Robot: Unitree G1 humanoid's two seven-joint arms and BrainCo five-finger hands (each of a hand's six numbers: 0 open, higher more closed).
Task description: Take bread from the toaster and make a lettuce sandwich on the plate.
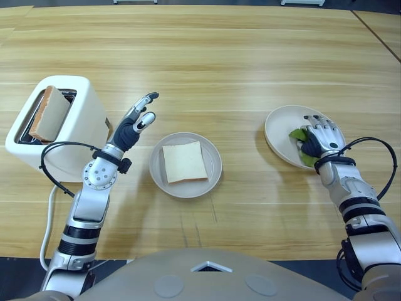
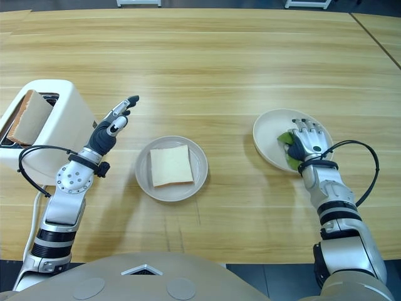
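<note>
A white toaster stands at the left with one toasted bread slice sticking up out of a slot. My left hand hangs open just right of the toaster, fingers stretched out and holding nothing. In the middle, a round plate carries a single white bread slice. A second plate on the right holds green lettuce. My right hand rests on that lettuce with its fingers curled down over it, hiding most of the leaf.
The toaster's white cable runs down toward the table's front edge on the left. The wooden table stretches wide and bare behind the plates. A seam to another tabletop shows at the far right corner.
</note>
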